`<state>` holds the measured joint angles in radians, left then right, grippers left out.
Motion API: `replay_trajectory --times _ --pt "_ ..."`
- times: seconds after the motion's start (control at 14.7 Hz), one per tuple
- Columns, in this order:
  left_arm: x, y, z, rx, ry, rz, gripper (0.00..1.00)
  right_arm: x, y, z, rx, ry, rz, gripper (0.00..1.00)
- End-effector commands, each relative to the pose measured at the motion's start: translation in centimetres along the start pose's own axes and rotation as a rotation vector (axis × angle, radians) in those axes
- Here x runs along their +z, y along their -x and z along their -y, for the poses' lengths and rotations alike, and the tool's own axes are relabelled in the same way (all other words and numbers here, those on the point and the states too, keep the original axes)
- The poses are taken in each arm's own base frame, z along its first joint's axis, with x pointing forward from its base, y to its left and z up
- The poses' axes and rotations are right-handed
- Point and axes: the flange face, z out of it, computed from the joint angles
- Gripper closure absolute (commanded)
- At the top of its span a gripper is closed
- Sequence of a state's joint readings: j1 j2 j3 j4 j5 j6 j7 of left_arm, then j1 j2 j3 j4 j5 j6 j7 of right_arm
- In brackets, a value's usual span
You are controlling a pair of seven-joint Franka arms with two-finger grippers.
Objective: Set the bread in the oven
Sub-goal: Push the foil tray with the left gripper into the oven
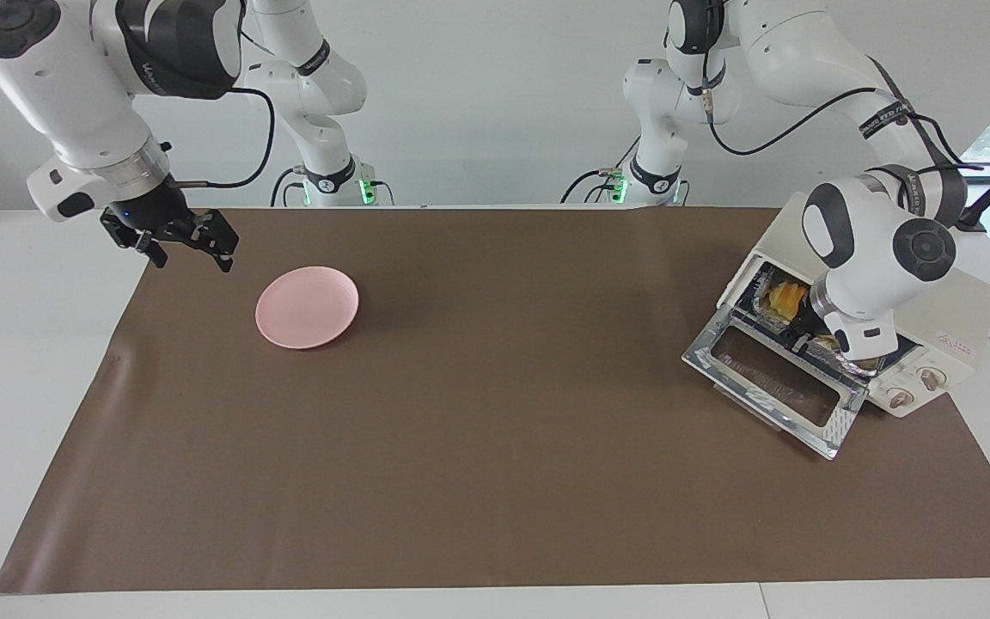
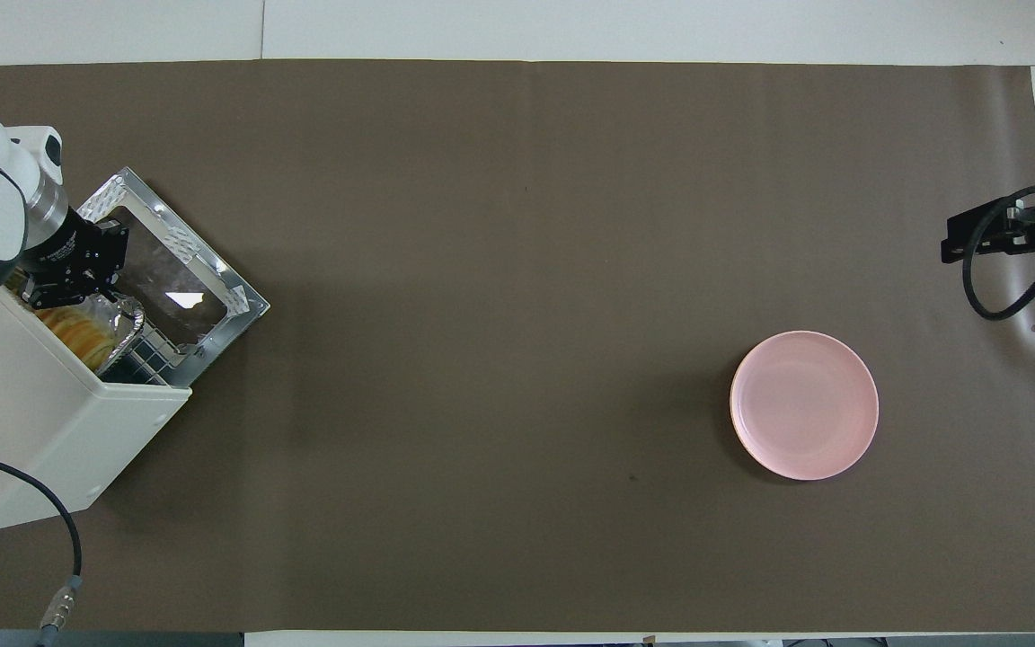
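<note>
The cream-white oven point(image 1: 963, 314) stands at the left arm's end of the table, and its chrome-framed glass door point(image 1: 774, 378) lies open and flat. The golden bread point(image 1: 785, 298) lies inside on a silver foil tray point(image 1: 849, 361). In the overhead view the bread point(image 2: 82, 331) and the tray's rim point(image 2: 129, 316) show at the mouth of the oven point(image 2: 41, 422). My left gripper point(image 2: 68, 286) reaches into the oven's opening at the tray, and its wrist hides the fingertips in the facing view. My right gripper point(image 1: 190, 248) is open and empty, waiting above the mat's corner at the right arm's end.
A pink round plate point(image 1: 307, 307) lies empty on the brown mat point(image 1: 495, 481) toward the right arm's end, and it also shows in the overhead view point(image 2: 804, 404). The oven's power cable point(image 2: 41, 503) trails off near the robots.
</note>
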<state>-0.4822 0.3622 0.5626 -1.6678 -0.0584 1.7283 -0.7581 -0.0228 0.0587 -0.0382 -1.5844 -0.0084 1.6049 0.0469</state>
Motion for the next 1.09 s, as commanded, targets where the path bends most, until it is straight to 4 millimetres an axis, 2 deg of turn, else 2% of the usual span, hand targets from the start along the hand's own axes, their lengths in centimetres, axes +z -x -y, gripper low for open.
replay_trajectory --times 0.0,0.2,0.75,0.82,0.88,0.95,1.02 --pt "0.3 0.6 1.2 0.033 0.003 -0.001 1.00 -0.2 0.8 -0.3 -0.011 -0.011 0.005 0.00" --pt "1.5 0.7 1.6 0.051 0.019 -0.006 1.00 -0.1 0.7 -0.3 -0.011 -0.011 0.007 0.00" --pt "1.6 0.5 1.6 0.091 0.020 -0.011 1.00 -0.2 0.8 -0.3 -0.011 -0.011 0.005 0.00" --pt "1.6 0.5 1.6 0.091 0.020 -0.011 0.89 -0.2 0.8 -0.3 -0.011 -0.011 0.005 0.00" --pt "1.7 0.5 1.6 0.096 0.010 -0.018 0.86 -0.1 0.7 -0.3 -0.011 -0.011 0.007 0.00" --pt "1.6 0.5 1.7 0.102 -0.002 -0.029 0.76 -0.1 0.7 -0.3 -0.011 -0.011 0.007 0.00" --pt "1.6 0.5 1.7 0.103 -0.005 -0.034 0.75 -0.1 0.7 -0.3 -0.011 -0.011 0.007 0.00"
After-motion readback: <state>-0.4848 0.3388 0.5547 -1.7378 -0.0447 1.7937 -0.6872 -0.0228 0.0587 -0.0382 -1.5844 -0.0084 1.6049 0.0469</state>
